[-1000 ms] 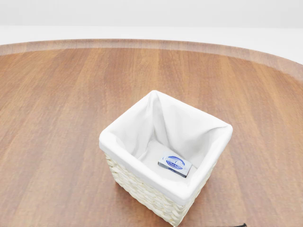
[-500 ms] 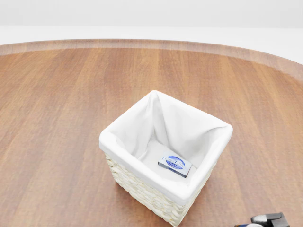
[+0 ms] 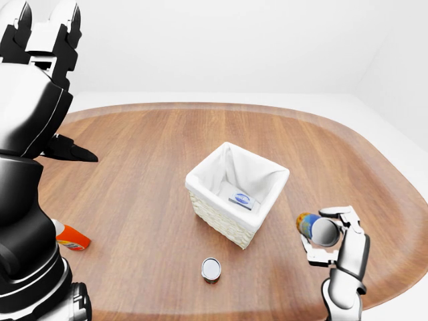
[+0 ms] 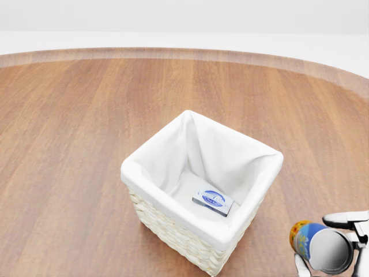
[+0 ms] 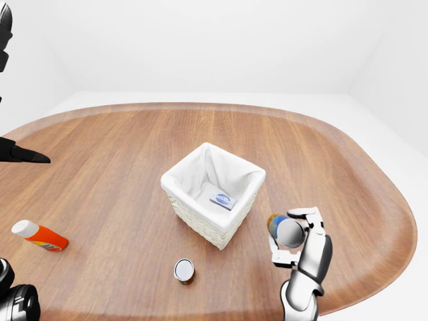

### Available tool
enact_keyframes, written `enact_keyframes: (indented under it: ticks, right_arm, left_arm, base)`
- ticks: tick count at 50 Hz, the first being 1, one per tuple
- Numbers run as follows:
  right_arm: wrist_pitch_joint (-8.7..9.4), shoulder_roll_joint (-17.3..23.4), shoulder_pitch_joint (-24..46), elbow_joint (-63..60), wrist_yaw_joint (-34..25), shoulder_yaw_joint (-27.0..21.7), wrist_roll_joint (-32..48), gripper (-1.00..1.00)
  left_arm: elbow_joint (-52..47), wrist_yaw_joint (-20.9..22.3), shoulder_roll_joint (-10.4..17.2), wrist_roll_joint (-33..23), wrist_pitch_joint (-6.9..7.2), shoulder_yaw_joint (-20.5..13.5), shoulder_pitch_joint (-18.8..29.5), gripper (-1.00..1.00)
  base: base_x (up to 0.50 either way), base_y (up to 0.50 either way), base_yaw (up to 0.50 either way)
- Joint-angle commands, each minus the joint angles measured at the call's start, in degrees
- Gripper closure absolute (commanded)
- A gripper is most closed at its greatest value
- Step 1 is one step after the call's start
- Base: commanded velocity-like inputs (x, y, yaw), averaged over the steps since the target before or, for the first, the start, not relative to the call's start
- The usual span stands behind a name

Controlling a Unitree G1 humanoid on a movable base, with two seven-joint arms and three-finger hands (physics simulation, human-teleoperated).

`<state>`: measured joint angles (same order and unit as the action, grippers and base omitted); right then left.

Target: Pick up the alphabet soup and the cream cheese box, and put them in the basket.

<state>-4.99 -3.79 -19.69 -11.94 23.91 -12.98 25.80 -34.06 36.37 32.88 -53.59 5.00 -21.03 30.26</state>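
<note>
Alphabet soup [image 4: 319, 246], clamped in right hand [image 3: 334, 235], has risen into head view beside basket [image 4: 173, 222].

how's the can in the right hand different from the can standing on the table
The held can lies tilted on its side, lifted in the right hand; the small can stands upright on the table, untouched. The held one looks bigger, with a blue and orange label. Both have silvery ends.

The label of the alphabet soup [image 4: 319, 245] cannot be read, and the right hand [image 4: 351, 242] is cut by the lower right edge of the head view. The orange bottle [image 3: 69, 236] is partly hidden behind the left arm [image 3: 27, 167].
</note>
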Motion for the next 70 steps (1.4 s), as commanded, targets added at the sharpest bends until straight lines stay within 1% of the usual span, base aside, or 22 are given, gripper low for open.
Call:
enact_keyframes:
  ticks: [1, 10, 14, 15, 19, 21, 22, 27, 30, 36, 37, 38, 40, 46, 54, 58, 60, 62, 63, 65, 67, 70]
  right_arm:
    - [-0.01, -0.6, 2.7, -13.4, -3.3, -1.2, -3.1, 1.00]
    - [-0.01, 0.1, 7.2, -22.8, -5.8, 2.1, -1.3, 1.00]
    - [4.04, 1.1, 10.2, -25.1, -6.6, 4.6, 0.2, 1.00]
    - [5.57, 1.3, 11.4, -25.2, -6.7, 5.5, 1.1, 1.00]
    - [7.73, 2.4, 13.9, -23.7, -6.0, 7.8, 3.2, 1.00]
    - [9.81, 2.6, 15.8, -23.6, -6.4, 9.2, 4.3, 1.00]
    - [9.99, 2.7, 16.7, -23.5, -6.5, 9.8, 4.8, 1.00]
    - [9.99, 3.1, 20.8, -22.9, -7.7, 12.6, 7.3, 1.00]
    - [9.99, 3.1, 23.6, -22.1, -8.7, 14.3, 9.2, 1.00]
    - [9.99, 3.0, 27.2, -19.8, -9.6, 15.3, 10.8, 1.00]
    - [9.99, 2.9, 28.1, -19.1, -9.9, 15.6, 11.2, 1.00]
    - [9.99, 2.9, 28.7, -18.4, -10.1, 15.8, 11.5, 1.00]
    - [9.99, 3.2, 29.3, -17.4, -10.4, 16.1, 12.4, 1.00]
    - [9.99, 3.1, 32.7, -11.6, -11.1, 17.0, 14.6, 1.00]
    - [9.99, 2.7, 38.7, -5.1, -15.9, 18.3, 20.8, 1.00]
    - [9.99, 3.1, 42.7, 2.5, -17.4, 18.3, 23.0, 1.00]
    - [9.99, 2.6, 44.7, 5.5, -20.1, 18.4, 23.1, 1.00]
    - [9.99, 3.4, 46.6, 7.5, -21.2, 19.0, 26.5, 1.00]
    - [9.99, 3.6, 48.4, 9.0, -23.4, 19.2, 28.4, 1.00]
    - [9.99, 3.4, 49.9, 10.2, -25.6, 19.1, 30.4, 1.00]
    - [9.99, 3.2, 51.5, 11.9, -29.6, 19.4, 32.6, 1.00]
    - [9.99, 2.5, 52.4, 12.8, -34.8, 19.5, 34.8, 1.00]
  left_arm:
    - [-0.8, -0.4, 0.5, 2.0, 0.00, 0.0, 0.9, -1.00]
    - [-1.0, 0.1, 0.8, 2.0, 0.00, -0.1, 1.2, -1.00]
    - [-0.6, -0.8, 0.4, 2.2, 0.00, -0.1, 0.6, -1.00]
    - [-0.6, -1.0, 0.3, 2.3, 0.00, -0.1, 0.4, -1.00]
    - [-0.7, -0.7, 0.5, 2.3, 0.00, -0.1, 0.7, -1.00]
    - [-0.5, -1.1, 0.3, 2.4, 0.00, -0.2, 0.4, -1.00]
    - [-0.7, -0.9, 0.4, 2.3, 0.00, -0.2, 0.5, -1.00]
    - [-0.4, -1.2, 0.2, 2.2, 0.00, 0.0, 0.4, -1.00]
    - [-0.7, -0.4, 0.4, 2.1, 0.00, 0.0, 0.8, -1.00]
    - [-0.7, -0.6, 0.4, 2.1, 0.00, 0.0, 0.8, -1.00]
    - [-1.2, 0.5, 0.8, 1.9, 0.00, -0.1, 1.3, -1.00]
    - [-0.7, -0.4, 0.5, 2.1, 0.00, 0.0, 0.9, -1.00]
    - [-0.6, -0.6, 0.5, 2.2, 0.00, 0.0, 0.9, -1.00]
    - [-0.6, -0.6, 0.6, 2.3, 0.00, -0.1, 0.9, -1.00]
    - [-0.8, -0.5, 0.6, 2.4, 0.00, -0.1, 0.9, -1.00]
    - [-0.9, -0.2, 0.8, 2.4, 0.00, -0.2, 1.1, -1.00]
    - [-0.8, -0.6, 0.6, 2.4, 0.00, -0.2, 0.9, -1.00]
    - [-0.9, -0.6, 0.6, 2.4, 0.00, -0.1, 0.8, -1.00]
    - [-0.8, -0.5, 0.7, 2.4, 0.00, -0.1, 0.9, -1.00]
    - [-0.9, -0.4, 0.7, 2.4, 0.00, -0.1, 0.9, -1.00]
    - [-0.7, -0.5, 0.6, 2.3, 0.00, 0.0, 1.0, -1.00]
    - [-0.9, -0.3, 0.7, 2.3, 0.00, -0.1, 1.1, -1.00]
  base:
    - [0.00, 0.00, 0.00]
    - [0.00, 0.00, 0.00]
    - [0.00, 0.00, 0.00]
    - [0.00, 0.00, 0.00]
    - [0.00, 0.00, 0.00]
    - [0.00, 0.00, 0.00]
    - [0.00, 0.00, 0.00]
    - [0.00, 0.00, 0.00]
    - [0.00, 0.00, 0.00]
    - [0.00, 0.00, 0.00]
    - [0.00, 0.00, 0.00]
    - [0.00, 0.00, 0.00]
    - [0.00, 0.00, 0.00]
    - [0.00, 0.00, 0.00]
    - [0.00, 0.00, 0.00]
    - [0.00, 0.00, 0.00]
    - [0.00, 0.00, 0.00]
    - [0.00, 0.00, 0.00]
    - [0.00, 0.00, 0.00]
    - [0.00, 0.00, 0.00]
    - [0.00, 0.00, 0.00]
    - [0.00, 0.00, 0.00]
